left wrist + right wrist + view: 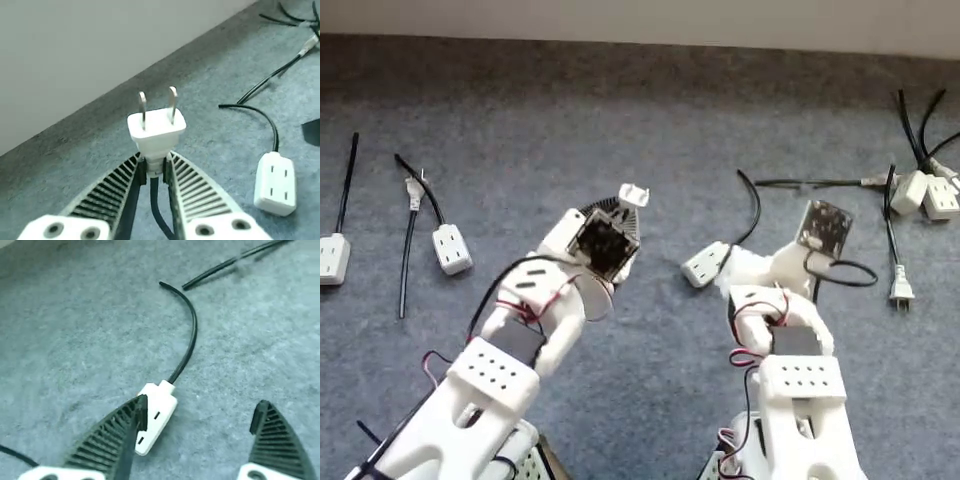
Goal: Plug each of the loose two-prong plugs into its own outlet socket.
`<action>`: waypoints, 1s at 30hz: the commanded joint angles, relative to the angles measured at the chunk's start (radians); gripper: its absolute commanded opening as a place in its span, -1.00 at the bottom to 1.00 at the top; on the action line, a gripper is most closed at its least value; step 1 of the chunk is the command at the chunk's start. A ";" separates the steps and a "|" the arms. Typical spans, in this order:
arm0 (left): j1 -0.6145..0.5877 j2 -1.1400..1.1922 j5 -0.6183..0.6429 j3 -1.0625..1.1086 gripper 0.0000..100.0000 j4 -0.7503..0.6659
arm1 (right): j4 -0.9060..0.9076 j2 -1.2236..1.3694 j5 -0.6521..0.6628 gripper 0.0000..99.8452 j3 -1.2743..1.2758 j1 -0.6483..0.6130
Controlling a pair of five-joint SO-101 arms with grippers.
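- Left gripper (154, 169): clamped on the neck of a white plug (156, 129), held above the carpet (225, 145), its 2 prongs pointing away from the arm.
- Right gripper (201, 407): open, low over the carpet; the fingers are still above a white socket (156, 415) lying flat, with its black cord (190, 335) attached.
- Second plug (900, 290): loose on the carpet beside the right arm.

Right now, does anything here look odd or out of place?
Yes: the outlet socket by the open right gripper trails a short black cord that ends loose on the carpet, joined to nothing.
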 commanded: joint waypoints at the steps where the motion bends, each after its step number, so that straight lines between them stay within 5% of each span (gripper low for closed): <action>1: 0.013 -0.015 0.103 0.097 -0.99 -0.244 | 0.088 -0.015 0.008 -0.34 -0.140 -0.044; 8: 0.016 -0.013 0.106 0.242 -0.99 -0.505 | 0.239 -0.016 0.037 -0.58 -0.236 -0.077; 17: 0.021 -0.010 0.189 0.255 -0.99 -0.514 | 0.427 -0.016 0.210 -0.58 -0.378 -0.249; 30: 0.113 -0.012 0.199 0.275 -0.99 -0.514 | 0.433 -0.021 0.298 -0.76 -0.464 -0.455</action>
